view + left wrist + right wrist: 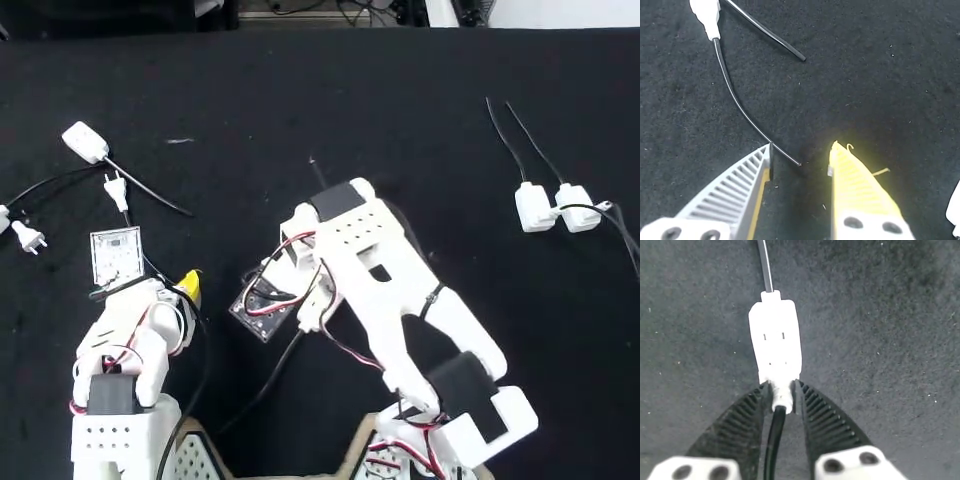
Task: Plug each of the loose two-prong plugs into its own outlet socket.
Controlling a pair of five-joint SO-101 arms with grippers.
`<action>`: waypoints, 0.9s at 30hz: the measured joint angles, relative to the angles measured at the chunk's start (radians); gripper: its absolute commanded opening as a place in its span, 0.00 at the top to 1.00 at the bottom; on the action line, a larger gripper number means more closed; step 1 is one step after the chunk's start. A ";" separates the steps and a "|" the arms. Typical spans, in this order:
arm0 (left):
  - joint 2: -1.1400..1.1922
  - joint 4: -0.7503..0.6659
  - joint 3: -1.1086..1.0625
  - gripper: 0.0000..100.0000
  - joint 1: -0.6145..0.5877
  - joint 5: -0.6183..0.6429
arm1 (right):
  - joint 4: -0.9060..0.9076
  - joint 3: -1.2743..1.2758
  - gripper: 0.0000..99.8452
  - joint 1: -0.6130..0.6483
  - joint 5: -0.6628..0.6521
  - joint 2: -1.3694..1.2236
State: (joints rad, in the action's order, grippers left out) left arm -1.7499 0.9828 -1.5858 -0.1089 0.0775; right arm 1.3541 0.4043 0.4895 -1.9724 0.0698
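Note:
My right gripper (782, 387) is shut on a white two-prong plug (782, 399) that sits pushed into the end of a white outlet socket (775, 342). From above, this gripper (312, 312) is at the table's middle, the socket showing beside its arm. My left gripper (801, 147) is open, one finger grey and one yellow, low over the mat at the front left (178, 290). The black cable (735, 102) of a loose white plug (707, 17) ends between its fingers. That plug (117, 190) lies ahead of it. Another loose plug (28, 237) lies at the far left.
A white socket (85, 142) with a black lead lies at the back left. Two white sockets (535, 205) (575, 208) sit side by side at the far right with thin cables. A black cord (265, 385) trails from the held plug's socket toward the front edge.

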 measured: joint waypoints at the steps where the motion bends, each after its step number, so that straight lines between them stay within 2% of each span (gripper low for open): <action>1: 0.000 0.000 0.000 0.80 0.000 0.000 | -0.003 0.003 0.99 -0.008 0.000 0.000; 11: 0.000 0.000 0.000 0.80 0.000 0.000 | -0.153 0.181 0.99 -0.029 0.000 0.120; 27: 0.000 0.000 0.000 0.80 0.000 0.000 | -0.155 0.221 0.99 -0.072 0.000 0.157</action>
State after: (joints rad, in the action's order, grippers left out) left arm -1.7499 0.9828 -1.5858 -0.1089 0.0775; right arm 1.1991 0.6252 0.4173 -1.9724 0.2263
